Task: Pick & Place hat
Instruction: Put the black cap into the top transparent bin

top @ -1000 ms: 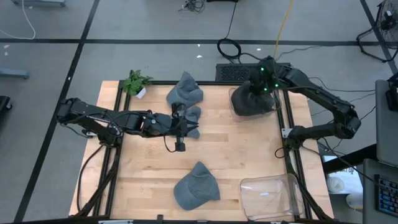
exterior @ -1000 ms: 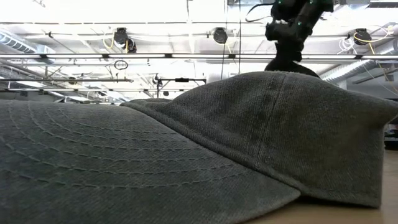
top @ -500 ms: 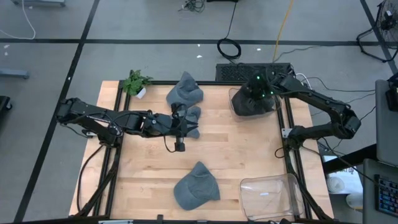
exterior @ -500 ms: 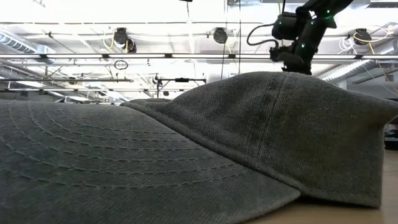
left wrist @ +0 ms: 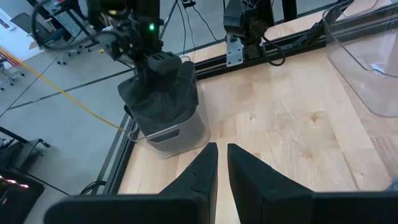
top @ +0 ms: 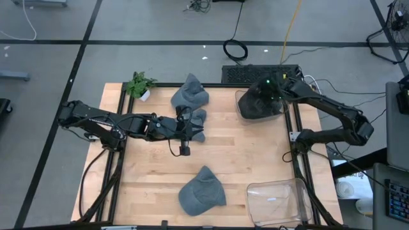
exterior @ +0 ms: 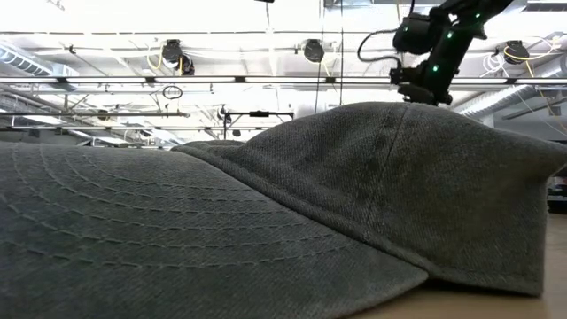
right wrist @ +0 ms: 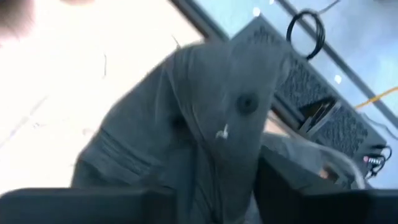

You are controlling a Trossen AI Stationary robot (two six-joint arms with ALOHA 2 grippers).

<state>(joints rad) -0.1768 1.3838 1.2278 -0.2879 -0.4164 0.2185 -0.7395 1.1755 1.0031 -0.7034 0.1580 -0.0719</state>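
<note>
At worktop centre [top: 255,160] the left claw [top: 184,151] waits slightly open, empty, beside two loose hats [top: 190,96]. Far right corner: right claw [top: 267,93] sits over the bin [top: 239,105], hat [left wrist: 158,93] stuffed in it; whether its fingers have let go, cannot tell. Good release likely means opening fully, then lifting straight up so the fabric doesn't snag and drag out. Another hat [top: 202,190] lies near front edge.

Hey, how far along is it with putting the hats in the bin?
One hat already sits in the far bin, with the right pincer just above it; whether its fingers have let go, I can't tell. The left pincer waits slightly open mid-table. Three hats remain on the table: two far, one near.
</note>
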